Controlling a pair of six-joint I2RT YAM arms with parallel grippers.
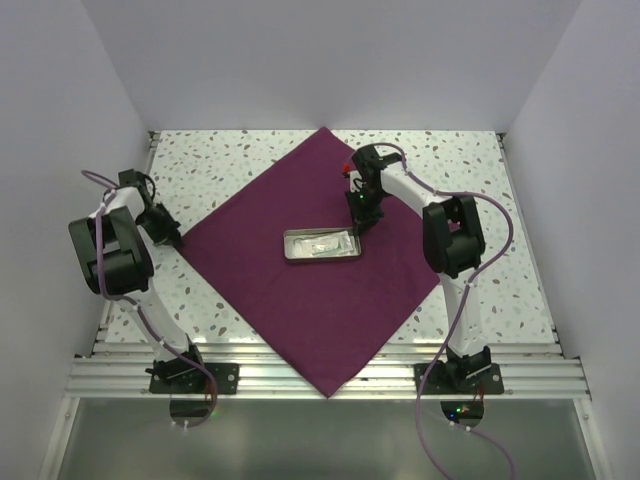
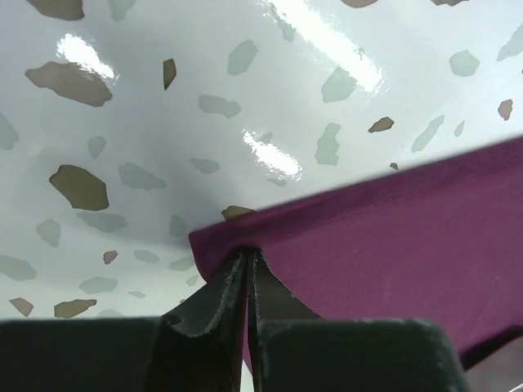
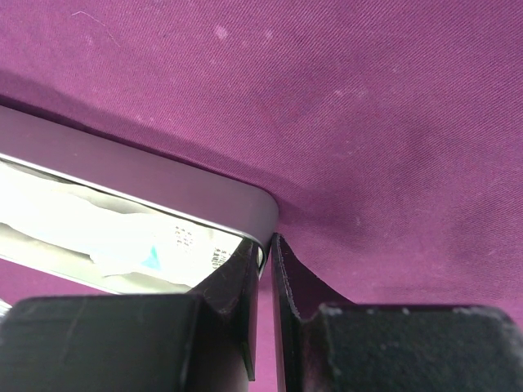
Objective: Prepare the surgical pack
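Left gripper tight on cloth corner, right gripper on tray rim.

purple cloth: lies flat, diamond shape | steel tray: on cloth's middle | left gripper: at cloth's left corner | right gripper: over cloth, just right of middle

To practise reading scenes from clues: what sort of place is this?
Probably a robotics lab test cell: left arm and right arm bolted to a rail, plain white walls boxing in a speckled table, and a cloth with a tray staged on it.
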